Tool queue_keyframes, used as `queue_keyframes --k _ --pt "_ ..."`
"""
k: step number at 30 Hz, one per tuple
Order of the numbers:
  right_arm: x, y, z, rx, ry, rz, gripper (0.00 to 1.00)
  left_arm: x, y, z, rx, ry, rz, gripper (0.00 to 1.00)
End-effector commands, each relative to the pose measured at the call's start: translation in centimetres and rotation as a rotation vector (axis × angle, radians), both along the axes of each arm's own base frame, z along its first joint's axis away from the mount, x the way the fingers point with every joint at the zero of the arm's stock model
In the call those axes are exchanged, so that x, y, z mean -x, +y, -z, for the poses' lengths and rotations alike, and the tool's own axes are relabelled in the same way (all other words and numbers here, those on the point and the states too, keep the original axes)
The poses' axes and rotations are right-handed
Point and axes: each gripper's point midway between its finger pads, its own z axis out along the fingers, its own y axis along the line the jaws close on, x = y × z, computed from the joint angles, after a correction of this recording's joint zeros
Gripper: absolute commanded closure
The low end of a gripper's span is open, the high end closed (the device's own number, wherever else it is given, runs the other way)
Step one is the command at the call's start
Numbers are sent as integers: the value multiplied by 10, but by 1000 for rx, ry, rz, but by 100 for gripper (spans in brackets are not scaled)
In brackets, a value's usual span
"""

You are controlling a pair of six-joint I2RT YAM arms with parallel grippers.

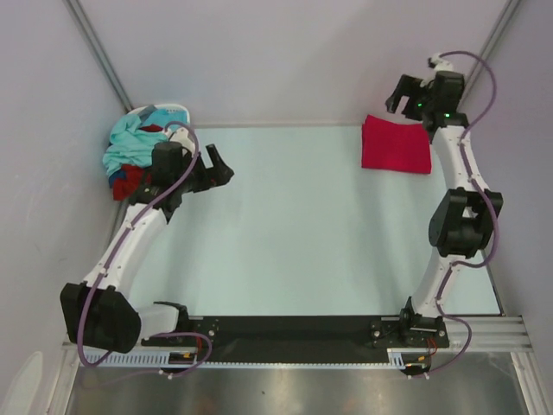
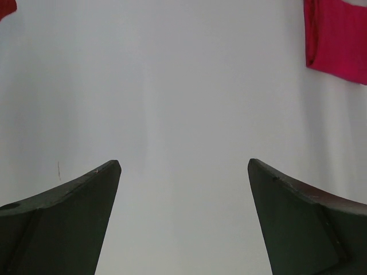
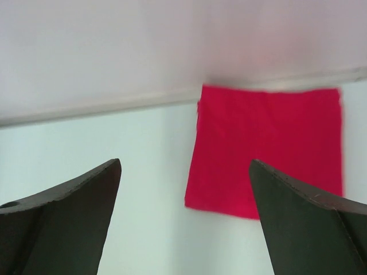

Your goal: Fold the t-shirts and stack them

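A folded crimson-pink t-shirt lies flat at the back right of the table; it also shows in the right wrist view and at the edge of the left wrist view. A heap of unfolded shirts, light teal over dark maroon red with a bit of dark blue, sits in the small white basket at the back left. My left gripper is open and empty, just right of the heap. My right gripper is open and empty, raised above the folded shirt.
The pale table runs between the two arms. White walls close in the back and sides. A black rail with both arm bases lines the near edge.
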Motion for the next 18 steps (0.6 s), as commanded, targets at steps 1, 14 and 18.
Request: queue_keyframes --k 1,14,18 --pt "6 38 84 91 229 25 0 4 -14 -21 82 -68 41 1" --pt "-41 64 157 386 384 225 0 -10 -51 -4 156 -45 79 1" --pt "-37 67 145 233 348 163 0 -9 -43 -3 114 -49 60 0"
